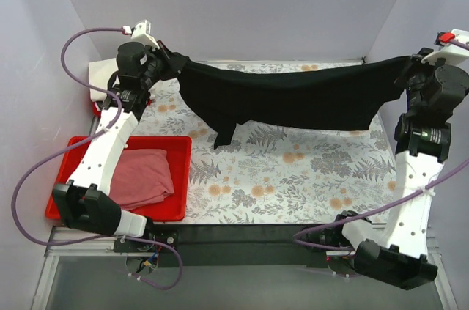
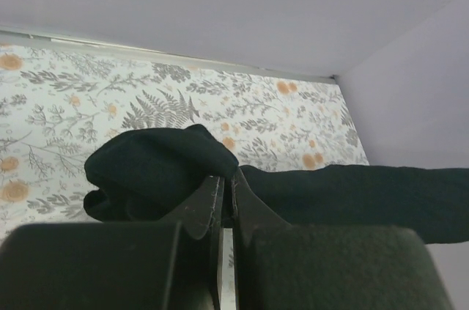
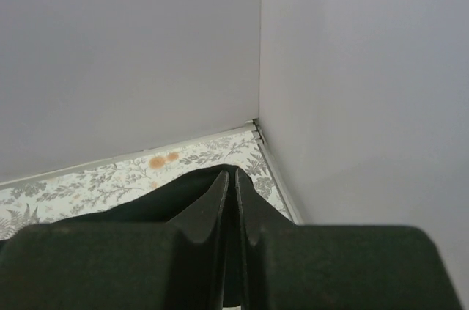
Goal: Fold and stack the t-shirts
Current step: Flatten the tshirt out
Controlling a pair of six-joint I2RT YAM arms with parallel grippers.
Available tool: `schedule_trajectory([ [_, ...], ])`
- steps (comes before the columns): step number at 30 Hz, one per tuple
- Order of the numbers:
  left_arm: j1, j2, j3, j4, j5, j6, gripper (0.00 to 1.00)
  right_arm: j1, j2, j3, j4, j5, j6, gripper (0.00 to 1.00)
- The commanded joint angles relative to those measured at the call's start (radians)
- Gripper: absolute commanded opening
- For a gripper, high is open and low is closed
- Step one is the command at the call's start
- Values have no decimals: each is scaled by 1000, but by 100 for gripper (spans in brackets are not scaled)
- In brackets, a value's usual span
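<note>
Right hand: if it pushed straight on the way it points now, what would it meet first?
Past the black t-shirt it pinches, the right hand likely meets the pale wall by the far corner; depth is unclear.

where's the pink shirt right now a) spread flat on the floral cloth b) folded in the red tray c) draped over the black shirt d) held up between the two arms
b: the pink t-shirt lies folded in the red tray; the black t-shirt is the one held up.
</note>
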Motion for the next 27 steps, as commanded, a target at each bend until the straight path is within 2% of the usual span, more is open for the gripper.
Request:
schedule_trajectory([
  [1,3,-152,-32,-16,83,6,0,-9,-87,25,11,46,-27,1],
  [5,0,-197,-59,-19,180,1,0,-7,-114,28,-11,35,-21,1],
  [8,1,-120,-41,-21,218,14,0,-7,-74,17,-12,26,-12,1],
  [11,0,88,25,-56,315,20,0,-9,-19,-38,-3,23,5,1],
  [12,1,207,42,-60,341,20,0,-7,-6,-60,3,29,8,1],
  [14,0,320,88,-62,311,12,0,-7,23,-137,44,35,22,1],
  [15,0,416,108,-62,294,11,4,-9,38,-161,58,37,25,1],
  [16,-7,456,125,-62,248,11,16,-9,47,-181,70,38,28,1],
  [18,-19,527,160,-38,199,23,33,-9,76,-235,95,31,37,1],
  [19,-37,533,162,-25,141,27,43,-7,86,-251,100,29,37,1],
  [20,-48,532,148,-2,113,34,60,-9,89,-268,118,27,38,1],
  [21,-60,505,134,8,84,44,69,-9,93,-303,126,31,38,1],
  [22,-82,485,110,24,43,44,74,-7,95,-316,135,35,38,1],
  [23,-94,457,82,59,13,43,75,-7,96,-328,145,41,38,1],
  [25,-138,368,-36,91,-31,35,75,-9,101,-354,153,40,40,1],
  [27,-198,284,-160,114,-164,31,75,-9,110,-370,162,34,42,1],
])
